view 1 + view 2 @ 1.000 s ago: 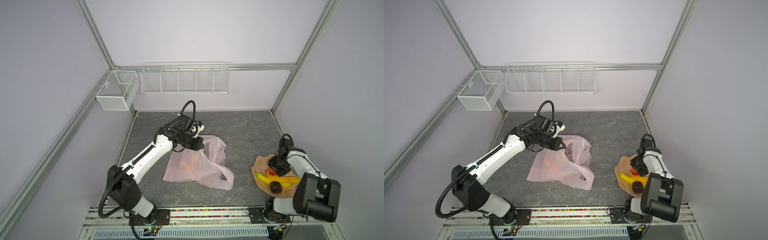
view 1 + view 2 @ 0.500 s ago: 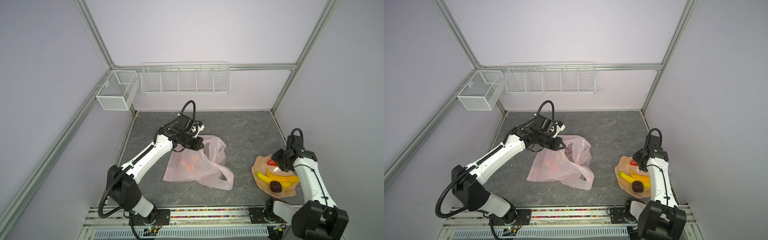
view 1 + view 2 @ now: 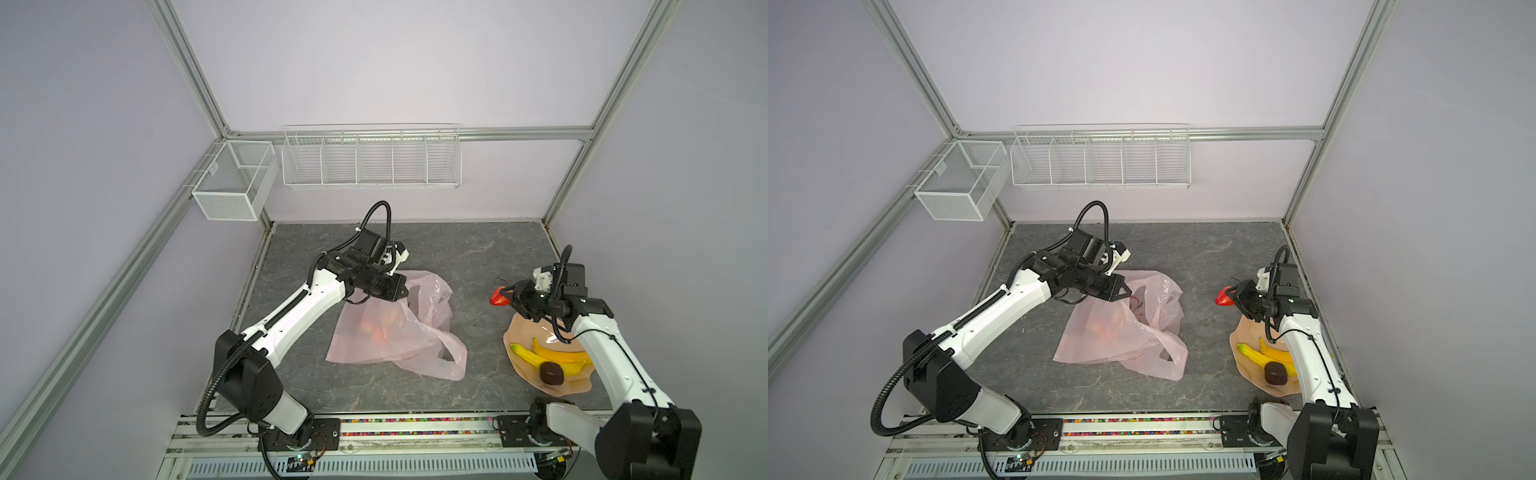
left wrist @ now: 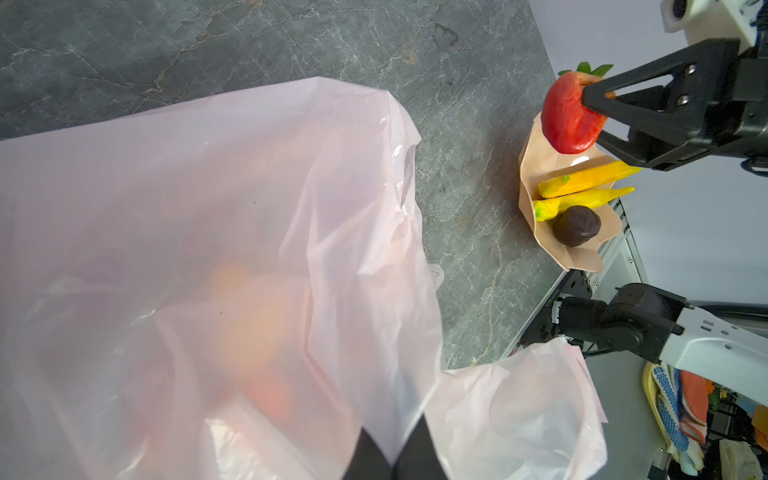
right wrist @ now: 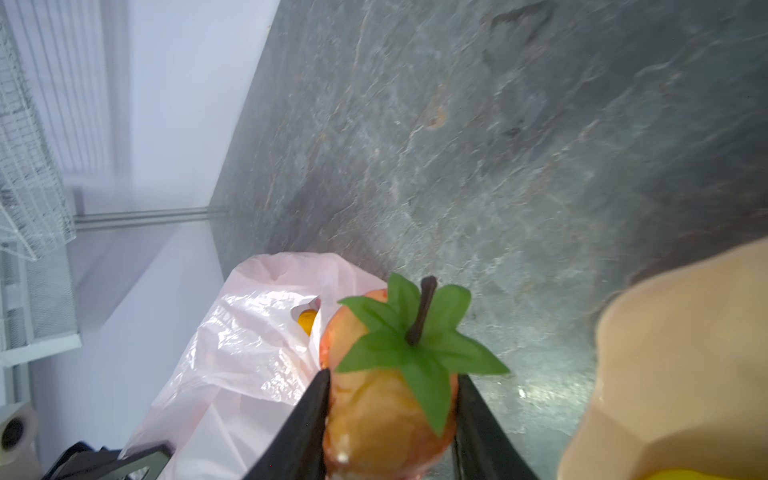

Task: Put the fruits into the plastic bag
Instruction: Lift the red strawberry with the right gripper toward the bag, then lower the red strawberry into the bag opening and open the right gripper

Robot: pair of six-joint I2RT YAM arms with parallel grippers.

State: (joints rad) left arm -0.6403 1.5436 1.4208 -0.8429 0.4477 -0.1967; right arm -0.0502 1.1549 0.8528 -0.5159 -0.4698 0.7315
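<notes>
The pale-pink plastic bag point(image 3: 395, 332) point(image 3: 1121, 332) point(image 4: 208, 228) point(image 5: 245, 357) lies mid-table with blurred orange fruits point(image 3: 376, 328) point(image 4: 257, 332) inside. My left gripper point(image 3: 405, 293) point(image 3: 1127, 293) point(image 4: 392, 440) is shut on the bag's upper edge and holds it up. My right gripper point(image 3: 505, 297) point(image 3: 1229, 297) point(image 5: 392, 376) is shut on a red-yellow round fruit point(image 3: 498, 298) point(image 3: 1222, 298) point(image 4: 569, 120) point(image 5: 374, 415) with green leaves. It hangs in the air between bag and plate. Two yellow bananas point(image 3: 552, 357) point(image 3: 1266, 355) point(image 4: 582, 187) and a dark brown fruit point(image 3: 551, 372) point(image 3: 1276, 372) point(image 4: 575, 226) lie on the plate.
The peach wavy-edged plate point(image 3: 519, 332) point(image 3: 1244, 332) point(image 4: 590, 257) point(image 5: 685, 332) sits at the table's front right, close to the right wall. A white wire rack point(image 3: 370, 160) and a mesh box point(image 3: 232, 183) hang on the back walls. The arms' mounting rail point(image 3: 415, 428) runs along the front edge.
My right gripper has risen from the plate with the red-yellow fruit and moved left and back, towards the bag. The left arm and the bag have not moved.
</notes>
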